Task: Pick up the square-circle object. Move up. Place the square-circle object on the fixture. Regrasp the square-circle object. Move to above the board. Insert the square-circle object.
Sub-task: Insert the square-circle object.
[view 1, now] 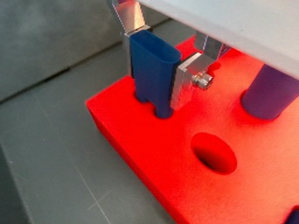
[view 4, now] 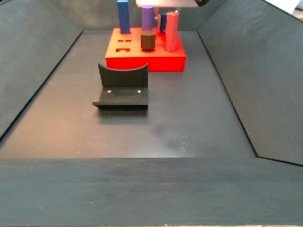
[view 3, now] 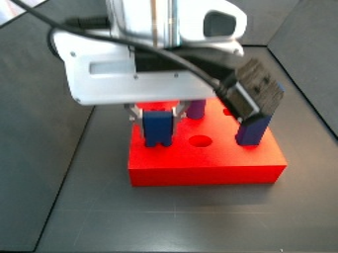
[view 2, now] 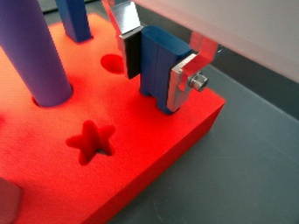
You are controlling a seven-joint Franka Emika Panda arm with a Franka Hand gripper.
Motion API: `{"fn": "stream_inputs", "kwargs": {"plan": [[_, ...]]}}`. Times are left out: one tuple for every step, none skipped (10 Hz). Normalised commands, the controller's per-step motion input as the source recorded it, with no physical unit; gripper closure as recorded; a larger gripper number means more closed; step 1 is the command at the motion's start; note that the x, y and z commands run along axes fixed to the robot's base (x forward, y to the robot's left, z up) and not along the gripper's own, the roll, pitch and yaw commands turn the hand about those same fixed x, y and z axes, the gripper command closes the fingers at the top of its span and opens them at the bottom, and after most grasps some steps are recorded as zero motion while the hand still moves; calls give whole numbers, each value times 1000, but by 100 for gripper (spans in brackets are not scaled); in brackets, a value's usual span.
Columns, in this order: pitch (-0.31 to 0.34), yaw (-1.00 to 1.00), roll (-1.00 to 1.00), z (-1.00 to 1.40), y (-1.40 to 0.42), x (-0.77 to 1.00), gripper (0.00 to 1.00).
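Matt red board (view 1: 140,149) – tool (view 1: 162,66) with brushed-metal fingers (view 1: 184,83) over it.

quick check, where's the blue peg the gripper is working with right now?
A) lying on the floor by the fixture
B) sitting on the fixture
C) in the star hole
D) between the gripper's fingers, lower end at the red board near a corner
D: in both wrist views the peg sits between the fingers of the gripper, its lower end meeting the board near a corner, away from the star hole.
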Motion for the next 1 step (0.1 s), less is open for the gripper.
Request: {"fn": "stream_inputs", "kwargs": {"plan": [[-67,0,0,-43,0,0,100]]}}
